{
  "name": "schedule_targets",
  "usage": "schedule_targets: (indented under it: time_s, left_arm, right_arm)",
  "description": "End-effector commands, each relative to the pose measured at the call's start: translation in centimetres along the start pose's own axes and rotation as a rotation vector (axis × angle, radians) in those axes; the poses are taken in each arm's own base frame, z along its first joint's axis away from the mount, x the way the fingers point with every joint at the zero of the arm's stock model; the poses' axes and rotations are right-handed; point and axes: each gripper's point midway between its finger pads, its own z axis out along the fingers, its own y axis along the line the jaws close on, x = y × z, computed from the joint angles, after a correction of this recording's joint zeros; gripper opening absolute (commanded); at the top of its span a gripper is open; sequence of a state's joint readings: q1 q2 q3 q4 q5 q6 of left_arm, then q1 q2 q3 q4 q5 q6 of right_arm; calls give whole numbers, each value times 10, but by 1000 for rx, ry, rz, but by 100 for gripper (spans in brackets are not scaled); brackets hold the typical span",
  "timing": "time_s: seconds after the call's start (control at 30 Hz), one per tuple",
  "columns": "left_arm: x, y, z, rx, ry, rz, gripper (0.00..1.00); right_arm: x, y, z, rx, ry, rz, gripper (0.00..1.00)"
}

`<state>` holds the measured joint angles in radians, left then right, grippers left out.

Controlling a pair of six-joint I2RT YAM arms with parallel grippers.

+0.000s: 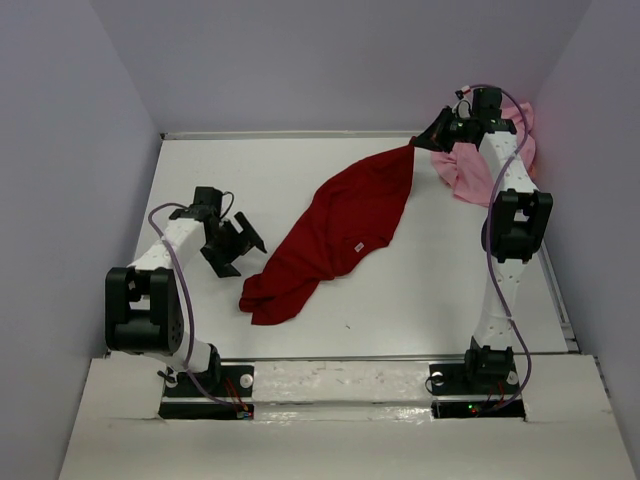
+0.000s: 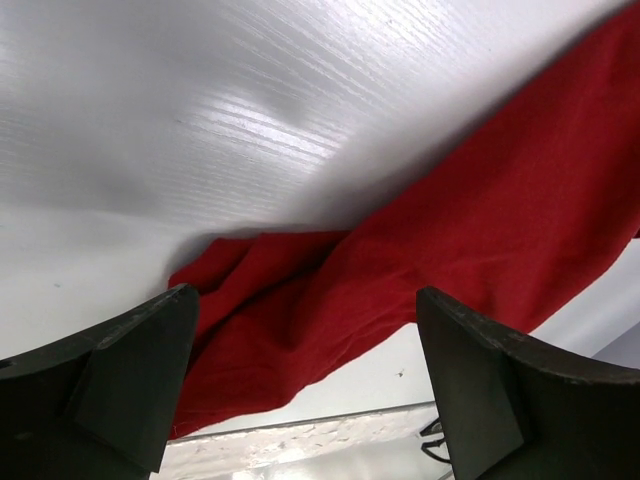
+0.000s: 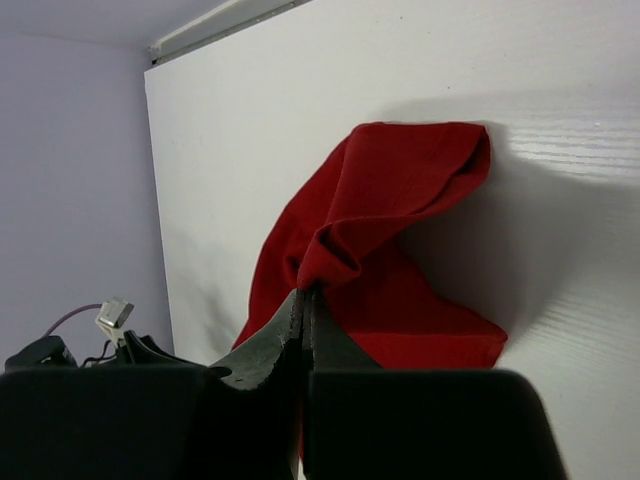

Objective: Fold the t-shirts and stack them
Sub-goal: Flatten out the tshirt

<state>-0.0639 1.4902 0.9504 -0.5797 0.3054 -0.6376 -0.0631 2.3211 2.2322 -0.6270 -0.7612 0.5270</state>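
Two t-shirts lie on the white table. The dark red t-shirt is stretched in a wrinkled diagonal from centre-left to far right, where the right gripper is clenched on its far corner. The light pink t-shirt is crumpled in the far right corner. The left gripper is spread wide with nothing in it, near the red shirt's near end.

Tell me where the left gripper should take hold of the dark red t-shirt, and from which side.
Grip the dark red t-shirt at its bunched near end, coming in from its left with the open left gripper. The right gripper pinches the far corner, so the cloth lies drawn out in a diagonal. The near end is crumpled into folds, probably thick enough to pinch.
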Motion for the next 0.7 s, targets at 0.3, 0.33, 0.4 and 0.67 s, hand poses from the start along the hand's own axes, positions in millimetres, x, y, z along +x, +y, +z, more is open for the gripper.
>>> schedule_targets:
  time_s: [0.3,0.33,0.4,0.67]
  left_arm:
    - [17,19,17,-32,62,-99,94]
    - [20,18,18,-18,75,-101,91]
    - [24,18,22,-8,95,-109,90]
    - [48,30,37,-1,182,-126,88]
  right_arm:
    - [-6,35,-16,-62,-27,-84,0]
    - [-6,35,-16,-61,-27,-83,0]
    - [-6,34,-15,-60,-26,-82,0]
    - [-7,33,-15,-58,-30,-85,0]
